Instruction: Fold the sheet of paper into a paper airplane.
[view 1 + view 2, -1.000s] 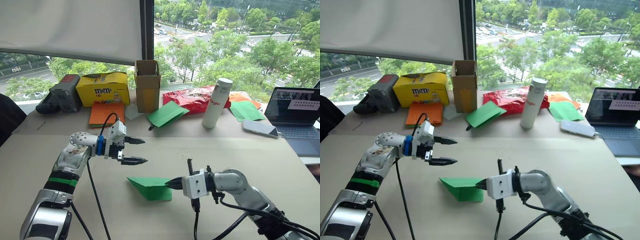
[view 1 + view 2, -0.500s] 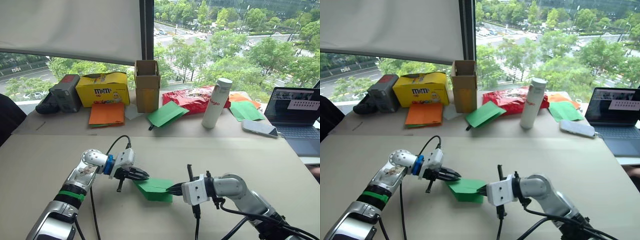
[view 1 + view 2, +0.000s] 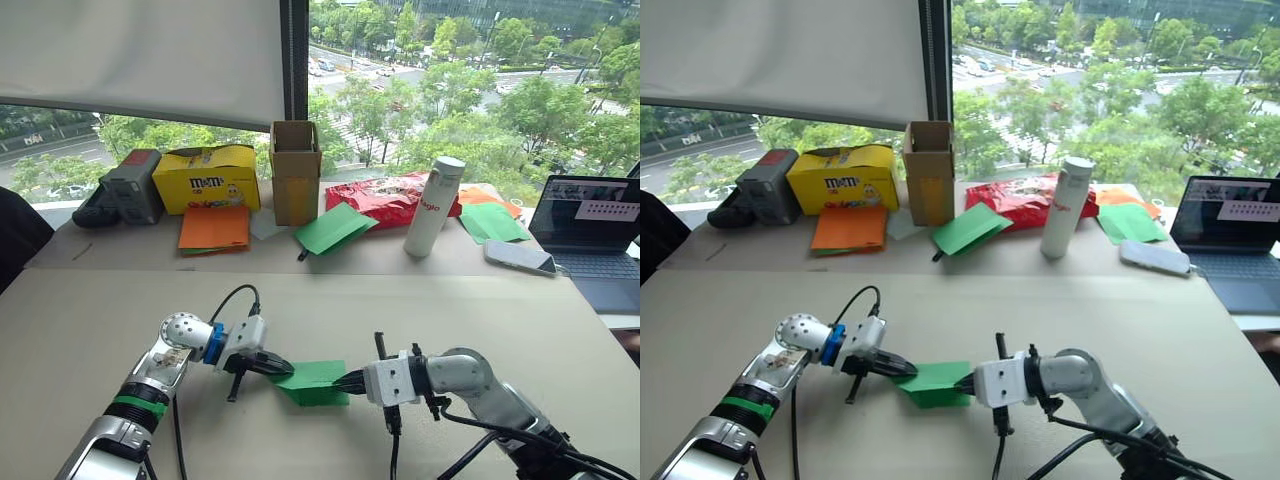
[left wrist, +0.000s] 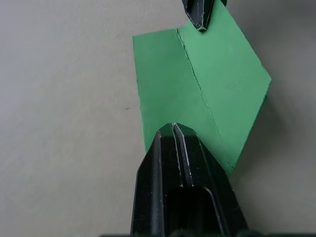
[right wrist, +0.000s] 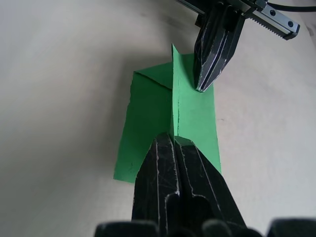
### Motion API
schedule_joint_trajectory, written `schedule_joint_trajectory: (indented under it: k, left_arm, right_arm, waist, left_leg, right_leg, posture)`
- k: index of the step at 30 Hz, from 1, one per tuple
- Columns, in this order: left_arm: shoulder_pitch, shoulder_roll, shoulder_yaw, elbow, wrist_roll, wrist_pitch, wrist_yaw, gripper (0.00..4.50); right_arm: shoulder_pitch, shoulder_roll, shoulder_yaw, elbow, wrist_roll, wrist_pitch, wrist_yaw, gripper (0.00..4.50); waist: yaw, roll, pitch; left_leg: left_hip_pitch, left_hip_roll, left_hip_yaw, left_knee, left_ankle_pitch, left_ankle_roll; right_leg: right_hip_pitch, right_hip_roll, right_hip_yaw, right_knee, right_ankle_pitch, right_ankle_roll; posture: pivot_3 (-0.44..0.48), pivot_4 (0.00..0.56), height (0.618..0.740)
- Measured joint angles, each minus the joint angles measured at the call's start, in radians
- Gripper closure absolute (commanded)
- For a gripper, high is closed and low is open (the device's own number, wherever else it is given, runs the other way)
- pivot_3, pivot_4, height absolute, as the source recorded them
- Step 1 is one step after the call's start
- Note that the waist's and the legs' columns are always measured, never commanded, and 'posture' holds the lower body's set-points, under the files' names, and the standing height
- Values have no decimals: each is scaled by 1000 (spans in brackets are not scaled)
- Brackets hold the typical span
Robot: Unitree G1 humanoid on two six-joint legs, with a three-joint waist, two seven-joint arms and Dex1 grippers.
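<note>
The near edge of the sheet of paper (image 4: 197, 89) runs under the left gripper (image 4: 173, 129), whose closed black fingers (image 4: 163, 163) cover whatever they pinch there, and in the right wrist view the right gripper (image 5: 174, 139) likewise hides the paper's near end, so how many layers lie between either pair of tips cannot be told. The underside of the folded paper (the side facing the table (image 3: 480, 300)) is out of sight. The laptop (image 3: 590, 225) is cut off by the right edge of the head views, its screen text too small to read.
</note>
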Motion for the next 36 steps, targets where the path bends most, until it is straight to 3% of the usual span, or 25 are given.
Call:
schedule_joint_trajectory:
  k: [10, 20, 30, 36]
  left_arm:
    - [-2, 4, -21, 33, 18, -98, 9, 4478]
    - [10, 19, -16, -4, 23, -82, 40, 4478]
    - [80, 36, 55, -85, -48, 111, 76, 4478]
    - [90, -5, 211, -390, -360, 472, 178, 4478]
  right_arm:
    - [-85, 86, -25, 112, 198, 373, 105, 4500]
    - [-217, 128, -31, 297, 225, 539, 134, 4500]
    - [-243, 139, -26, 347, 223, 536, 141, 4500]
    - [-269, 143, -22, 370, 211, 536, 141, 4500]
  waist:
    - [-4, 1, -1]
    - [-7, 2, -1]
    - [-12, 2, -1]
    - [-12, 1, -1]
  left_leg:
    - [8, 1, 0, -1, -6, 9]
    - [8, 0, 0, -1, -6, 9]
    - [8, 1, 0, -1, -6, 9]
    - [8, 0, -2, -1, -6, 9]
  right_leg:
    - [2, 0, 0, 0, 0, -1]
    - [2, 0, 0, 1, 0, -1]
    - [1, 0, 0, 2, 0, -1]
    - [3, -2, 0, 2, 0, -1]
  posture:
    - [0, 150, 740]
    - [0, 150, 740]
    - [0, 150, 740]
    - [0, 150, 740]
